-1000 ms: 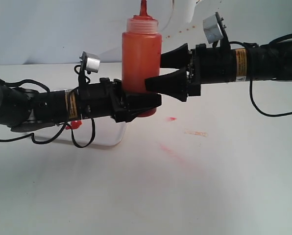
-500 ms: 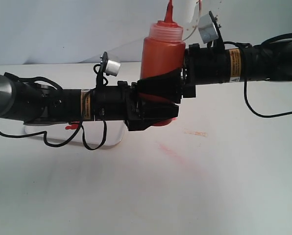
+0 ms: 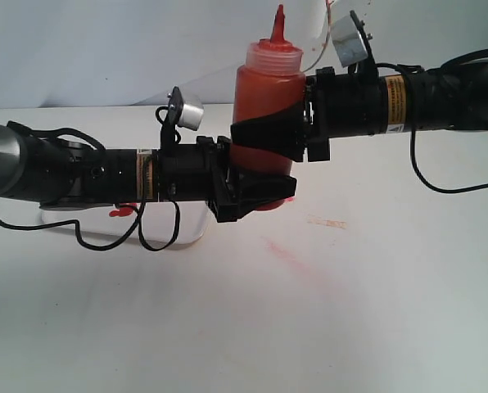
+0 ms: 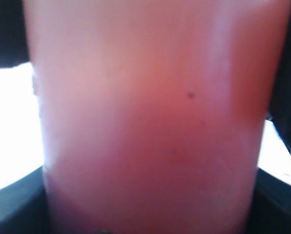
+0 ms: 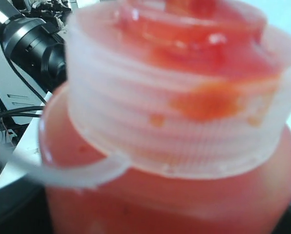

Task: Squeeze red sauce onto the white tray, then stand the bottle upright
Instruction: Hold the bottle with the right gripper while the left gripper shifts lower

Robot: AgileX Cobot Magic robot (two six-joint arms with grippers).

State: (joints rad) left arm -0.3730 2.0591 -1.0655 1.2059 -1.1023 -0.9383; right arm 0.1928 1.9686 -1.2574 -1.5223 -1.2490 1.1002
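Obs: tall translucent orange-red plastic squeeze bottle (image 3: 268, 90) near-upright, red nozzle up, gripped by both arms, w/ L fingers (image 3: 246, 195) closed round its base & R fingers (image 3: 264, 135) closed round mid-body, over white bench (image 3: 350, 311).

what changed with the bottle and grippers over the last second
The right gripper, open beside the bottle before, has closed around its middle. The left gripper carried the bottle rightward in the exterior view. Unchanged: left grip near the base, nozzle up.
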